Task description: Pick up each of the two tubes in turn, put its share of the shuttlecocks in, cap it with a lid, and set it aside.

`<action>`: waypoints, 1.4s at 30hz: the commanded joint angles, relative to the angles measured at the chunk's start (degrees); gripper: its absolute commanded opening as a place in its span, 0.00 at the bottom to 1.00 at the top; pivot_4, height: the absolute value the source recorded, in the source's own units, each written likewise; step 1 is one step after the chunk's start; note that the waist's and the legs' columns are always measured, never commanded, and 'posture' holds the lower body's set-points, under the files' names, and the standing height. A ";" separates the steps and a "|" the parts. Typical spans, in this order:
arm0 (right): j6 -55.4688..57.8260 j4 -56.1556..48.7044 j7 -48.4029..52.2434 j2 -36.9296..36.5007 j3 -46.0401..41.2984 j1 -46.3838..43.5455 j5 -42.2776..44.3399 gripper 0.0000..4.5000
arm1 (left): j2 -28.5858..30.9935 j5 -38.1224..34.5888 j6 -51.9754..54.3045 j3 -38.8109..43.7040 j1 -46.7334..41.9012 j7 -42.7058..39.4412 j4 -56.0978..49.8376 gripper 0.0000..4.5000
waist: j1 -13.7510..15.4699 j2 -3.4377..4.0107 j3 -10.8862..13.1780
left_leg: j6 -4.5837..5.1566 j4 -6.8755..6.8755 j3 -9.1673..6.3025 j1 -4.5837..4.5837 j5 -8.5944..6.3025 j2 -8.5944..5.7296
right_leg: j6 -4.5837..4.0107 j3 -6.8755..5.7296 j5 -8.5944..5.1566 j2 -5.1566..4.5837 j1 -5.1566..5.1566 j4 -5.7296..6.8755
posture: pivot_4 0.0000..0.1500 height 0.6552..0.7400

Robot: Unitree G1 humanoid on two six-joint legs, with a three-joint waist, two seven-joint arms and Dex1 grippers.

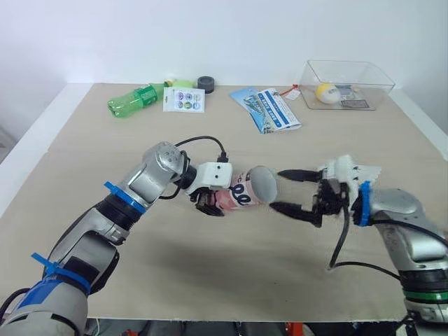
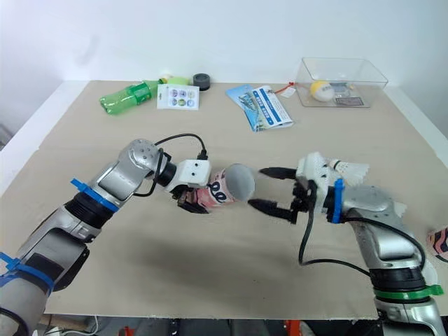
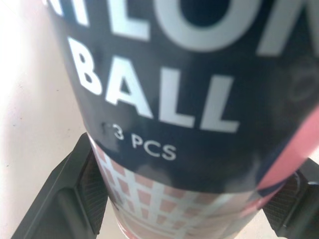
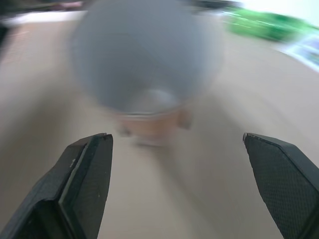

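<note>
Over the beige tabletop, the robot's left gripper is clamped around the lower end of a pink-and-dark printed cardboard shuttlecock tube, both black fingers pressed against its sides. The tube is held clear of the surface and tilts up toward its open end. Its long axis runs across the table from one arm toward the other, and its open grey mouth faces the right gripper. That gripper is spread wide and holds nothing, with its fingertips just short of the tube's rim and pointing straight into the opening. Nothing stands between the two. A white feathered shuttlecock lies just behind the right wrist, so the right arm is by far the nearer to it and would likely have to turn away from the tube to fetch it. At the table's right edge sits a pink patterned object, possibly the second tube. Well apart along the far side are a green plastic bottle, a white sticker card, a small black round piece that may be a lid, blue printed leaflets and a clear plastic box holding a yellow ball.
</note>
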 commanded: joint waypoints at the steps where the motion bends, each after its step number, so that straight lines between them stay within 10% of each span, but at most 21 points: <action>1: 6.56 -3.76 -7.11 -0.79 -7.89 2.31 4.14 1.00 | -0.71 -0.27 3.00 0.13 2.29 0.90 -2.56 0.82 | 0.10 0.03 -0.02 | 0.00 -0.01 0.00 0.01 0.00 0.00 | -0.01 0.00 -0.01 0.00 0.00 0.00 | 1.00 1.00; 16: 18.56 -2.37 -13.53 -7.41 -21.71 15.42 5.03 1.00 | -2.09 0.45 4.10 0.17 4.06 2.22 -3.13 0.82 | 1.32 0.15 -0.10 | 0.03 0.13 0.01 0.10 0.00 -0.03 | 0.04 0.01 0.02 -0.03 0.16 0.01 | 1.00 1.00; 36: 13.54 12.23 -30.48 4.75 -10.73 1.07 -5.74 1.00 | -3.60 0.43 4.10 0.89 1.32 1.94 0.71 0.82 | 1.37 0.23 -0.12 | 0.06 0.51 0.06 -0.02 0.02 -0.07 | 0.13 0.06 0.20 -0.05 0.18 0.01 | 1.00 1.00; 42: 10.31 17.40 -31.98 6.61 -8.67 -2.93 -8.66 0.46 | -3.25 0.74 3.91 0.95 1.60 2.33 0.81 0.81 | 1.34 0.23 -0.12 | 0.07 0.61 0.07 -0.02 0.03 -0.07 | 0.07 0.08 0.22 -0.05 0.22 0.01 | 1.00 1.00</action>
